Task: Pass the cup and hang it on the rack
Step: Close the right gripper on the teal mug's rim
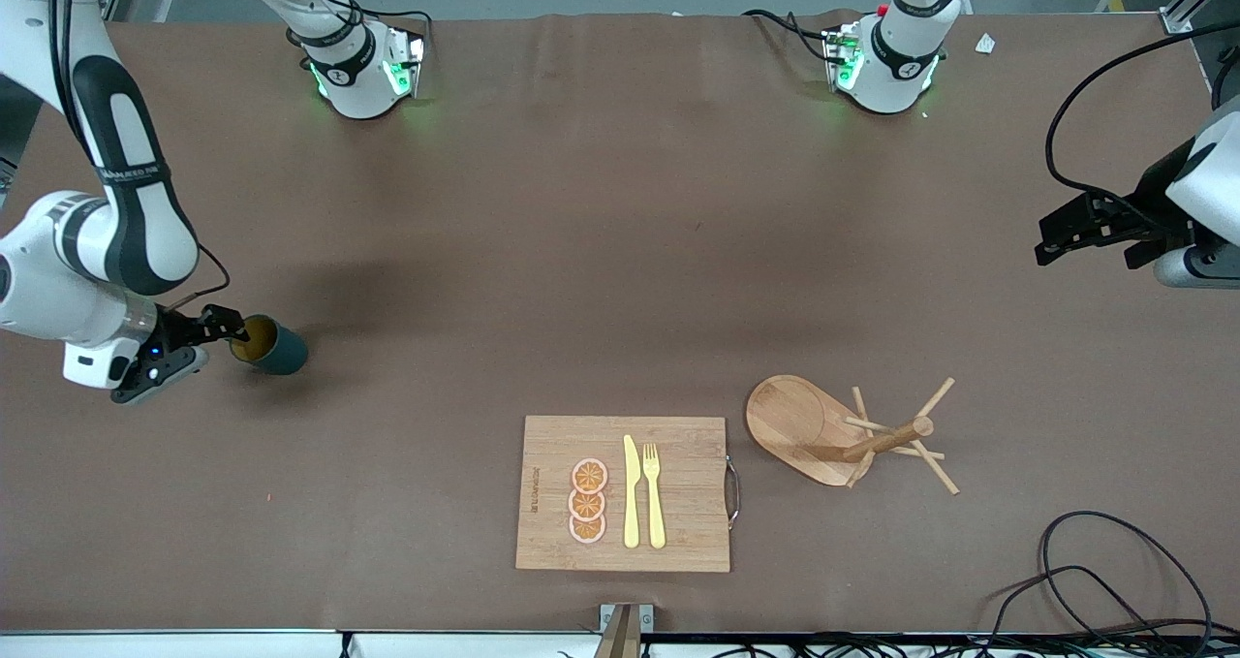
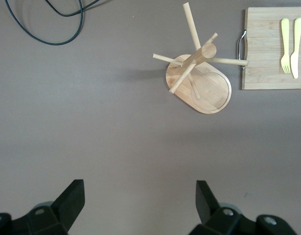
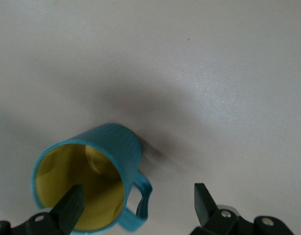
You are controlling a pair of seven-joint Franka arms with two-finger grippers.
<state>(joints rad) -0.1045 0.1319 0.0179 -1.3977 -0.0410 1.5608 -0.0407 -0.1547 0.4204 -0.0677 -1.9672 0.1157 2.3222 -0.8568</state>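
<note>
The right end effector [image 3: 135,205], fingers apart, is straddling the rim of the cup [image 1: 268,345] at the right arm's end of the worktop [image 1: 620,251], a light, rigid, likely slippery thing best pinched across its wall by the handle, while the left end effector [image 2: 140,205] is waiting open near the rack [image 1: 852,435].

Cup [image 1: 271,345] at the right arm's end of the counter [image 1: 620,251], rack [image 1: 843,430] just beside cutting board [image 1: 625,493], fork [image 1: 655,495] and knife [image 1: 631,491] on it.
</note>
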